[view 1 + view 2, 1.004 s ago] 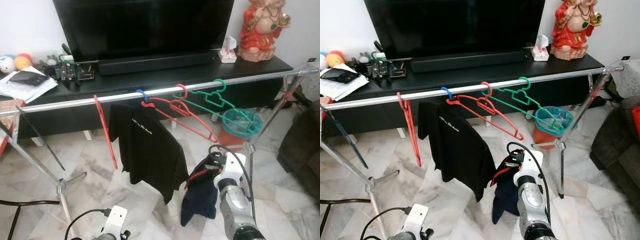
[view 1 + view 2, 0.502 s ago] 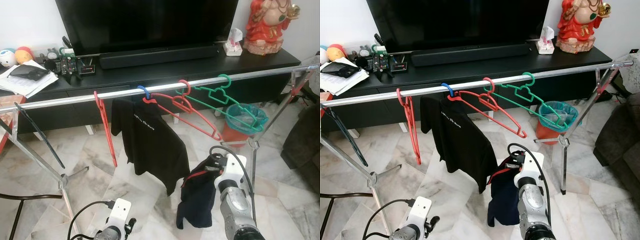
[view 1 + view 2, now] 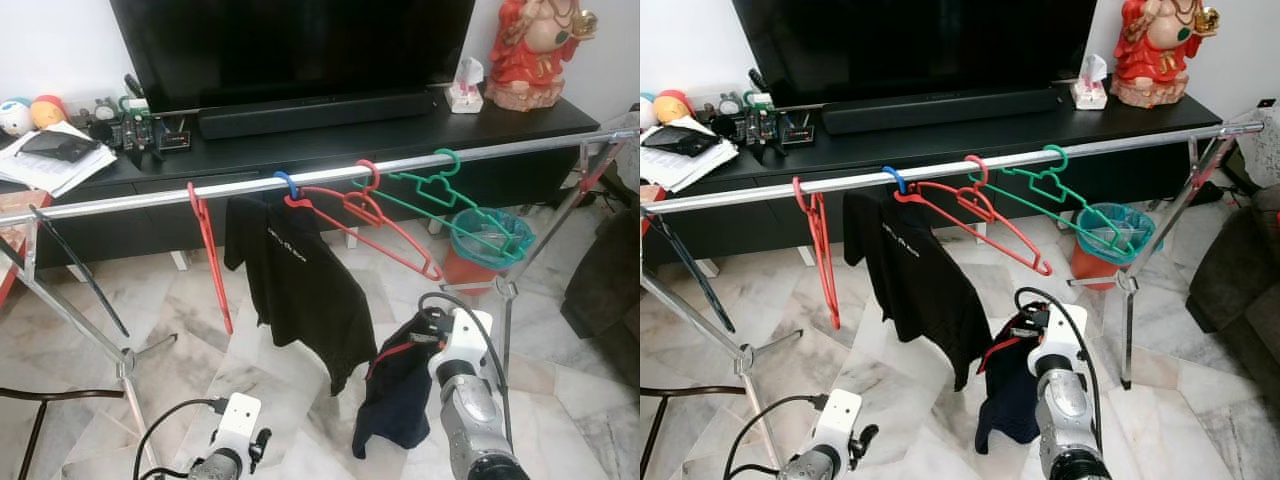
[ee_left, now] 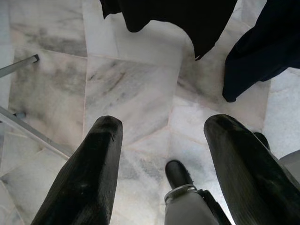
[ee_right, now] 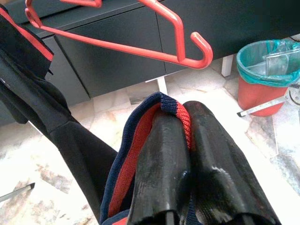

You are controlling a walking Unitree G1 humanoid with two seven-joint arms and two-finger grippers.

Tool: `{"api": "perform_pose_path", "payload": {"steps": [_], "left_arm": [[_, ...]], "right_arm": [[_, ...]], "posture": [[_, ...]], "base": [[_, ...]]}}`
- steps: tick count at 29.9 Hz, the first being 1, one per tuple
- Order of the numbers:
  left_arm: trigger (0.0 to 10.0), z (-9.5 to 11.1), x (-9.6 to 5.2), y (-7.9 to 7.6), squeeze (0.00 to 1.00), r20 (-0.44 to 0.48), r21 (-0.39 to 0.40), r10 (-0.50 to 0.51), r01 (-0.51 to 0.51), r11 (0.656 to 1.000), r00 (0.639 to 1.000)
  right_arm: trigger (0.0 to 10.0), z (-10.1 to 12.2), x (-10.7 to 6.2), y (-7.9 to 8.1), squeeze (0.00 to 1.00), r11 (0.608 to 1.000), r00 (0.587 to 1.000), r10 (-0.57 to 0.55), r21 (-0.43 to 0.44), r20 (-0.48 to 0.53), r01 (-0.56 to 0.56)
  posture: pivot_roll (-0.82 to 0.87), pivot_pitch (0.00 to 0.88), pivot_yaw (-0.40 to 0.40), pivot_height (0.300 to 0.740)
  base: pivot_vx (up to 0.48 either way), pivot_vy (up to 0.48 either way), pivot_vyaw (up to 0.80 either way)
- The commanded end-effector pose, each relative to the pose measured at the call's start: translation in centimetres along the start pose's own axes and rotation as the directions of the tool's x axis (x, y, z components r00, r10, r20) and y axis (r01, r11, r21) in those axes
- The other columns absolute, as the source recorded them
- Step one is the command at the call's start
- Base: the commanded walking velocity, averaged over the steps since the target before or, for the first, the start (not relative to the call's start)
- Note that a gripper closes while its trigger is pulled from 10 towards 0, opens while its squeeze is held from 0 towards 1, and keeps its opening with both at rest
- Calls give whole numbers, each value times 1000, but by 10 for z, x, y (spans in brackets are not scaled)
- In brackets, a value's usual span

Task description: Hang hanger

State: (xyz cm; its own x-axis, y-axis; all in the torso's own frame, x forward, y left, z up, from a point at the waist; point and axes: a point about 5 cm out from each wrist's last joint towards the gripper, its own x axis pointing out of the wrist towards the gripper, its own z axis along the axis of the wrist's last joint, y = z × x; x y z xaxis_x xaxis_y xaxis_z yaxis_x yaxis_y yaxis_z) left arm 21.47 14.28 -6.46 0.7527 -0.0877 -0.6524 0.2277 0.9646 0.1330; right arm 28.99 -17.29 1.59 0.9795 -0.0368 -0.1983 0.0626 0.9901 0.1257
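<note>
A silver clothes rail (image 3: 300, 182) crosses in front of me. On it hang a red hanger (image 3: 207, 250) at the left, a black t-shirt (image 3: 300, 290) on a blue-hooked hanger, a bare red hanger (image 3: 380, 225) and a green hanger (image 3: 470, 215). My right gripper (image 5: 180, 124) is low at the right, below the rail, shut on the collar of a dark navy garment with red trim (image 3: 400, 385) that dangles from it. My left gripper (image 4: 161, 140) hangs open well above the marble floor (image 4: 126, 89), holding nothing.
Behind the rail stands a black TV console (image 3: 300, 150) with a television, soundbar, papers and a red statue (image 3: 530, 45). A red bin with a teal liner (image 3: 485, 245) sits by the rail's right leg (image 3: 505, 300). A dark sofa (image 3: 605, 280) is at the right.
The camera has shifted slightly, so the scene sits a little differently. The navy garment still hangs from my right gripper at about the same height; both arms stay low.
</note>
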Motion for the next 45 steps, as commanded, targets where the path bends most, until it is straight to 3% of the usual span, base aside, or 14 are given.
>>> {"api": "perform_pose_path", "payload": {"steps": [1,8,13,16,18,20,25,29,34,35,36,37,38,45], "left_arm": [[10000,-9,-2,-1,0,-40,-11,11,-11,1000,999],[10000,-13,-3,-1,0,-71,-16,18,-19,1000,997],[10000,-20,-5,0,0,-124,-71,58,-67,995,991],[10000,-23,-6,1,0,-148,-141,84,-105,984,986],[10000,-27,-7,0,0,-170,-269,119,-162,949,978],[10000,-29,-8,0,0,-181,-327,139,-193,925,974],[10000,-30,-9,0,0,-194,-390,163,-228,892,967],[10000,-20,-7,3,0,-103,-308,166,-190,932,981],[10000,-15,-6,4,0,-54,-275,174,-182,944,983],[10000,-9,-20,52,0,109,-276,272,-234,932,956],[10000,-2,-39,86,0,238,-242,325,-268,932,915],[10000,5,-54,105,0,325,-203,343,-289,936,881],[10000,15,-67,112,0,395,-177,348,-301,937,850],[10000,33,-87,100,0,513,-238,361,-275,932,779]], "right_arm": [[10000,1,1,0,0,1000,1000,6,0,3,-6],[10000,-1,1,1,0,1000,1000,11,-2,-11,-11],[10000,-1,0,0,0,1000,1000,7,-3,-13,-7],[10000,-2,0,-1,0,1000,1000,6,-4,-15,-6],[10000,-2,1,0,0,1000,1000,6,-4,-20,-6],[10000,-3,1,0,0,1000,1000,7,-4,-21,-7],[10000,-3,1,-1,0,1000,1000,6,-5,-27,-7],[10000,-3,1,-3,0,1000,1000,2,-5,-27,-2],[10000,-2,1,-4,0,1000,1000,0,-5,-23,0],[10000,-1,1,-4,0,1000,1000,-1,-5,-22,0],[10000,-1,1,-5,0,1000,1000,-1,-6,-21,0],[10000,-1,2,-5,0,1000,1000,-1,-6,-21,1],[10000,-1,2,-5,0,1000,1000,0,-6,-21,0],[10000,-1,2,-5,0,1000,1000,8,-8,-23,-8]], "posture": [[31,44,15,740],[20,35,17,740],[16,30,18,740],[16,28,17,740],[16,28,16,740],[17,29,15,740],[19,33,13,740],[22,41,9,740],[25,44,6,740],[26,46,5,740],[28,47,4,740],[32,46,3,740],[34,47,2,740],[40,49,-3,740]], "base": [[0,0,0],[0,0,0],[0,0,0],[0,0,0],[0,0,0],[0,0,0],[0,0,0],[0,0,0],[0,0,0],[0,0,0],[0,0,0],[0,0,0],[0,0,0],[0,0,0]]}}
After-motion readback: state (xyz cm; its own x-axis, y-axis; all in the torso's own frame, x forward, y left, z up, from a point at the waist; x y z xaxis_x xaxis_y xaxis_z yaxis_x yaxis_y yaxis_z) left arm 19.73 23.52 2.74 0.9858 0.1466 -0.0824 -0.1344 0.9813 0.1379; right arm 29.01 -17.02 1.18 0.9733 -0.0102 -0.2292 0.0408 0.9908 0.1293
